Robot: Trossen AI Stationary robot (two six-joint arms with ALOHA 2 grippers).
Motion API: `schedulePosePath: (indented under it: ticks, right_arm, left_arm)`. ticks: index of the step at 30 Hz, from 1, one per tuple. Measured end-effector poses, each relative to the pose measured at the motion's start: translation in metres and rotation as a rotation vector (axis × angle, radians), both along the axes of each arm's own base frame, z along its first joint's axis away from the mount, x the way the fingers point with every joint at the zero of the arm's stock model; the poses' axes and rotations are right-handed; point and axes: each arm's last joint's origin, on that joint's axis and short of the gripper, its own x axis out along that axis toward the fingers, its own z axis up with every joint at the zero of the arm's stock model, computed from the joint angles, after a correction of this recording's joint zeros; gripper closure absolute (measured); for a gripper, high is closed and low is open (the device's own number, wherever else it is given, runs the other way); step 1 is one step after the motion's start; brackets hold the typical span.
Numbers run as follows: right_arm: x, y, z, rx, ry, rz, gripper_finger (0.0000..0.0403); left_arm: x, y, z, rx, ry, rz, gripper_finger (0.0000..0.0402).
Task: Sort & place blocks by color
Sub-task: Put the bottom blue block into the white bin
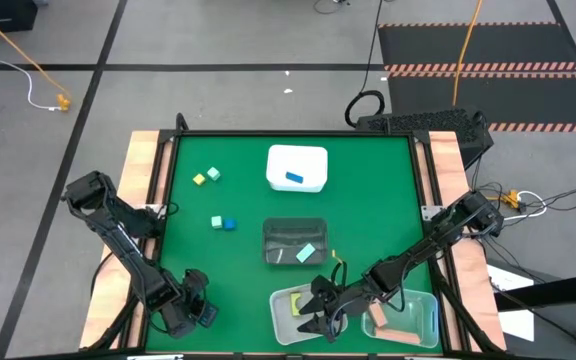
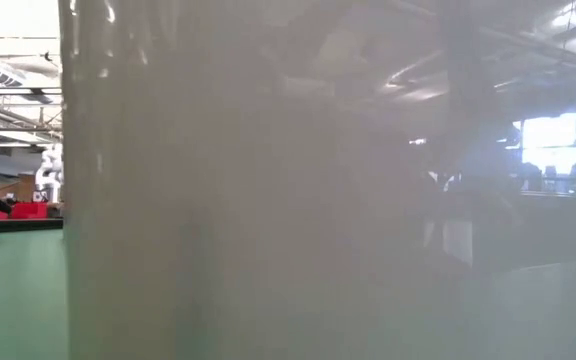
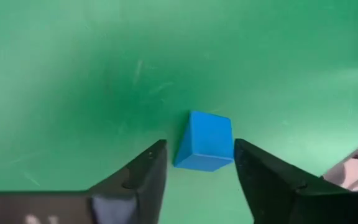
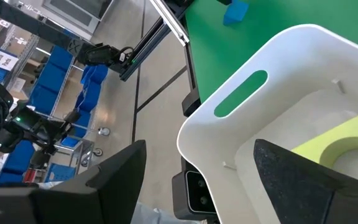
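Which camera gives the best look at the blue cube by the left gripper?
The left wrist view: the blue cube fills the middle, lying on the green mat between the left gripper's open fingers. The high view shows only a blue speck beside that gripper. The right wrist view catches it far off. The low view is blocked.

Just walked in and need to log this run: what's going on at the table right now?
Two arms are sorting coloured blocks into tubs. The left gripper, at the table's near left corner, sits around a blue cube lying on the green mat, fingers apart on either side. The right gripper hangs open over a white tub holding a yellow-green piece. Four small blocks wait on the mat's left half.
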Motion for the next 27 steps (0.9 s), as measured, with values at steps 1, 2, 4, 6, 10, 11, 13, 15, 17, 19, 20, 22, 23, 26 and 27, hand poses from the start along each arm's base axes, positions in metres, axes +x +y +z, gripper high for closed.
schedulePosePath:
  ticks: [1,2,4,6,10,11,13,15,17,19,20,22,23,26,27]
  right_arm:
    - [0.0,0.0,0.0,0.0,0.0,0.0,0.0117]
    - [0.0,0.0,0.0,0.0,0.0,0.0,0.0117]
    - [0.0,0.0,0.0,0.0,0.0,0.0,0.0117]
    - [0.0,0.0,0.0,0.0,0.0,0.0,0.0117]
    - [0.0,0.0,0.0,0.0,0.0,0.0,0.0117]
    - [0.0,0.0,0.0,0.0,0.0,0.0,0.0117]
    - [0.0,0.0,0.0,0.0,0.0,0.0,0.0117]
    - [0.0,0.0,0.0,0.0,0.0,0.0,0.0117]
    - [0.0,0.0,0.0,0.0,0.0,0.0,0.0117]
    - [0.0,0.0,0.0,0.0,0.0,0.0,0.0117]
    - [0.0,0.0,0.0,0.0,0.0,0.0,0.0117]
    - [0.0,0.0,0.0,0.0,0.0,0.0,0.0117]
    - [0.0,0.0,0.0,0.0,0.0,0.0,0.0117]
    - [0.0,0.0,0.0,0.0,0.0,0.0,0.0117]
    - [0.0,0.0,0.0,0.0,0.0,0.0,0.0117]
  left_arm:
    - [0.001,-0.001,0.0,-0.008,-0.006,0.0,0.0203]
    - [0.001,-0.002,0.001,-0.018,-0.013,0.0,0.0192]
    - [0.003,-0.005,0.002,-0.05,-0.036,0.0,0.0172]
    - [0.006,-0.008,0.004,-0.086,-0.066,-0.01,0.0156]
    - [0.007,-0.01,0.005,-0.094,-0.086,-0.036,0.0141]
    - [0.006,-0.008,0.004,-0.079,-0.075,-0.036,0.014]
    - [0.004,-0.007,0.003,-0.055,-0.06,-0.045,0.0142]
    - [0.002,-0.006,0.002,-0.037,-0.051,-0.056,0.0145]
    - [0.001,-0.004,0.001,-0.016,-0.035,-0.056,0.0148]
    - [0.0,-0.002,0.001,0.003,-0.023,-0.06,0.0148]
    - [0.0,-0.002,0.001,0.006,-0.023,-0.066,0.0148]
    - [0.0,-0.003,0.0,0.004,-0.028,-0.074,0.0148]
    - [0.001,-0.004,-0.002,0.009,-0.029,-0.082,0.0148]
    - [0.002,-0.006,-0.011,0.048,-0.023,-0.115,0.0148]
    - [0.003,-0.007,-0.014,0.063,-0.019,-0.132,0.0149]
